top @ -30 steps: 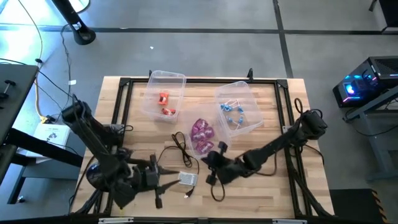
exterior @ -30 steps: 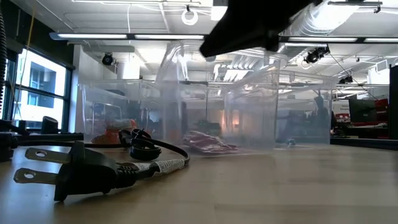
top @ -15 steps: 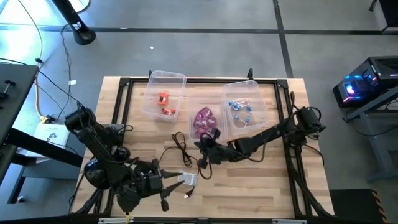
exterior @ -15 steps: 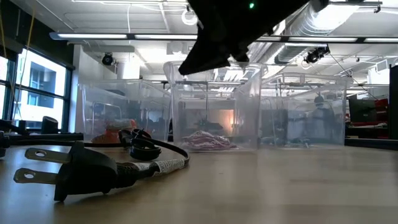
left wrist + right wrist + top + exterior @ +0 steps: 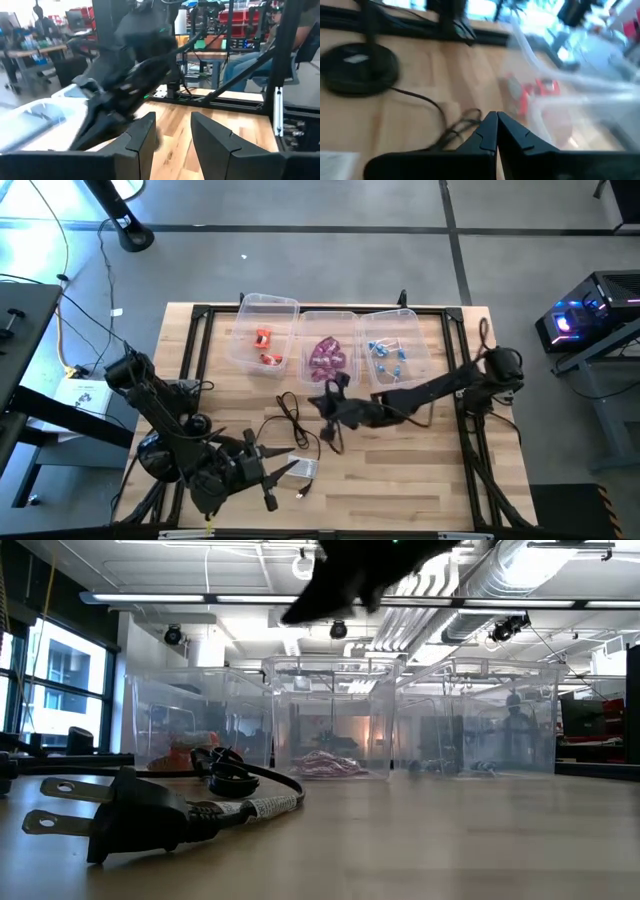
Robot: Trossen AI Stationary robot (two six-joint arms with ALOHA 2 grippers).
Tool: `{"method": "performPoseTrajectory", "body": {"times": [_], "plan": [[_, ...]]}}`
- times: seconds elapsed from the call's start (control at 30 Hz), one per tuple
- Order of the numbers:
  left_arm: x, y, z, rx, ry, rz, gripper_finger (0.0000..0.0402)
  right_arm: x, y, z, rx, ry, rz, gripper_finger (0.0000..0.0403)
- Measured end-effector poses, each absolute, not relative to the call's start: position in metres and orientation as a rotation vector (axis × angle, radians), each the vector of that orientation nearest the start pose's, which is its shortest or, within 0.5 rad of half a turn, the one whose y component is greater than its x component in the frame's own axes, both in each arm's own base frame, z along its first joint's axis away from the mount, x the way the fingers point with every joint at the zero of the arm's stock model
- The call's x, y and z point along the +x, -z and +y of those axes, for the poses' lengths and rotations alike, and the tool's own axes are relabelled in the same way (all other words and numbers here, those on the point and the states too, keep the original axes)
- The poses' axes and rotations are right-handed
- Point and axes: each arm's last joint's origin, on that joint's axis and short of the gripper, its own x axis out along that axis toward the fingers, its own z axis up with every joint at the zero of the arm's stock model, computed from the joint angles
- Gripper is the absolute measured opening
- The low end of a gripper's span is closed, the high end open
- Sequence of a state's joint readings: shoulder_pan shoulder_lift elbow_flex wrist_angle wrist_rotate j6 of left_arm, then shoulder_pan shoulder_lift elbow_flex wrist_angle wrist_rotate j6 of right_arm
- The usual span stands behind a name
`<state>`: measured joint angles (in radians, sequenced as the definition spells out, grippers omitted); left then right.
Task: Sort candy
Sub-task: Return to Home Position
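Three clear bins stand side by side on their bases along the table's far side. One holds orange-red candy (image 5: 263, 340), the middle one purple candy (image 5: 326, 356), the right one light blue candy (image 5: 386, 356). My right gripper (image 5: 333, 388) is shut and hangs just near of the middle bin (image 5: 327, 320). In the low view it shows above the bins' rims (image 5: 345, 580) and touches nothing. At the near left my left gripper (image 5: 283, 476) stands open beside the white box (image 5: 303, 468), with nothing between its fingers (image 5: 172, 125).
A black cable (image 5: 290, 420) loops across the table's middle, and its plug (image 5: 120, 815) lies close to the low camera. A black frame (image 5: 200, 315) runs round the table top. Bare wood lies at the near right.
My right gripper has gone toward the far edge and risen a little, staying shut. Ahead of it, the bin of purple candy has slid toward the far edge and turned straight, into the gap between the other two. The blue candy's bin has also turned straight.
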<state>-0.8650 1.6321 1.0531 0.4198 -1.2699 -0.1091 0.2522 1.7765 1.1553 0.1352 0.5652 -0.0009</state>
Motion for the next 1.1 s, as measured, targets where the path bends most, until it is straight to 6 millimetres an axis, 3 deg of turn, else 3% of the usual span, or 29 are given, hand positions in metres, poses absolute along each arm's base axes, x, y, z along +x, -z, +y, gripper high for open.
{"method": "performPoseTrajectory", "body": {"times": [0.17,0.33,0.53,0.7,0.87,1.1], "plan": [[0.253,-0.285,-0.238,0.156,-0.418,0.053,0.0115,0.359,-0.255,0.110,-0.314,0.266,0.396,0.0000],[0.258,-0.318,-0.209,0.229,-0.273,0.012,0.0115,0.341,-0.280,0.115,-0.333,0.237,0.371,0.0000],[0.261,-0.356,-0.152,0.263,-0.068,-0.048,0.0115,0.322,-0.299,0.115,-0.331,0.166,0.379,0.0000],[0.268,-0.374,-0.084,0.187,0.031,-0.073,0.0115,0.313,-0.300,0.113,-0.366,0.100,0.440,0.0000],[0.278,-0.367,-0.033,0.130,0.085,-0.022,0.0115,0.304,-0.290,0.100,-0.368,0.072,0.487,0.0000],[0.273,-0.312,0.003,0.143,0.063,0.050,0.0115,0.286,-0.259,0.066,-0.287,0.094,0.454,0.0000]]}}
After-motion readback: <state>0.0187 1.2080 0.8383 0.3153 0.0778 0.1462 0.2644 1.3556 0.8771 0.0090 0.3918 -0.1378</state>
